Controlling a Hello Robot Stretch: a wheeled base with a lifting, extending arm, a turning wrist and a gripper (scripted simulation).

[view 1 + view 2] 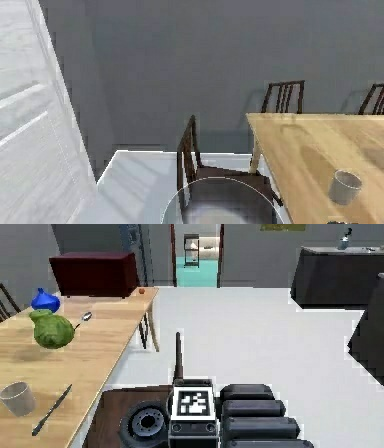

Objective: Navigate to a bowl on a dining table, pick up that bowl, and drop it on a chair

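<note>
Open pale floor (260,334) runs from the centre to 3 o'clock in the arm side view, edged by a dark counter (335,274) at 2 and a doorway (195,254) at 12. The wooden dining table (100,344) takes 9 o'clock. Its near edge is just beside a dark chair (112,419) seat at 7, where the gripper (142,422) sits (its fingers' state, and whether it holds anything, cannot be told). On the table stand a green lump (50,330), a blue rounded vessel (44,299) at 10, possibly the bowl, and a grey cup (17,398) at 8
</note>
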